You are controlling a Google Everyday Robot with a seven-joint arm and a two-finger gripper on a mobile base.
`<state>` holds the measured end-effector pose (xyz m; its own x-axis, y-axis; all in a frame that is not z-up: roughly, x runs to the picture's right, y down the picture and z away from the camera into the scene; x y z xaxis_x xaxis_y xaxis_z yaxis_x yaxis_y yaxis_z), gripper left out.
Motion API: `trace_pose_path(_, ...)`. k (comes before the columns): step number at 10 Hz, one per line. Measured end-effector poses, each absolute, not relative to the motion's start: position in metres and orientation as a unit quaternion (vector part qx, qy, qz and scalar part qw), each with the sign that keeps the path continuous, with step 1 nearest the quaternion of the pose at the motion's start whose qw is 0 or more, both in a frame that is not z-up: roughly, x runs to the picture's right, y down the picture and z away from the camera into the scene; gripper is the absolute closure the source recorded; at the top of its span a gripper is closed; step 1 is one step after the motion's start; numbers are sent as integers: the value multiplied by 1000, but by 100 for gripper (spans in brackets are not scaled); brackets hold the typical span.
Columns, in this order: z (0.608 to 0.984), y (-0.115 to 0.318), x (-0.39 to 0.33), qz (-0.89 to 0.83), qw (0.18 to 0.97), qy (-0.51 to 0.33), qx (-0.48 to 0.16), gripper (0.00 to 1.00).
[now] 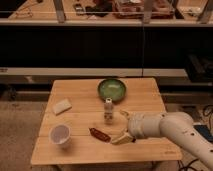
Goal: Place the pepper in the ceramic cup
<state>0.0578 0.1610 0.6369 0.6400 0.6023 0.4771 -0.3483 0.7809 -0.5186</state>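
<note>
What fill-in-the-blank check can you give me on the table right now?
1. The gripper hovers on the picture's ____ side of the pepper.
2. The ceramic cup stands near the front ____ corner of the table, as pictured.
3. The white bottle stands just in front of the ____ bowl.
4. The gripper's jaws are ____, with nothing between them.

Missing words: right; left; green; open.

It looks like a robot lab: a white robot arm (175, 131) over a wooden table (80, 95), its gripper (124, 127) spread wide near the front edge, messy gear (135, 7) on the counter (35, 20) behind.
</note>
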Motion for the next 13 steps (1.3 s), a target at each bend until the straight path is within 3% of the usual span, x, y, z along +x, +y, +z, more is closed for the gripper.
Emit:
trace_pose_path(4, 641, 152, 53, 262, 890, -317, -197, 20)
trace_pose_path(13, 674, 121, -36, 215, 915, -244, -239, 20)
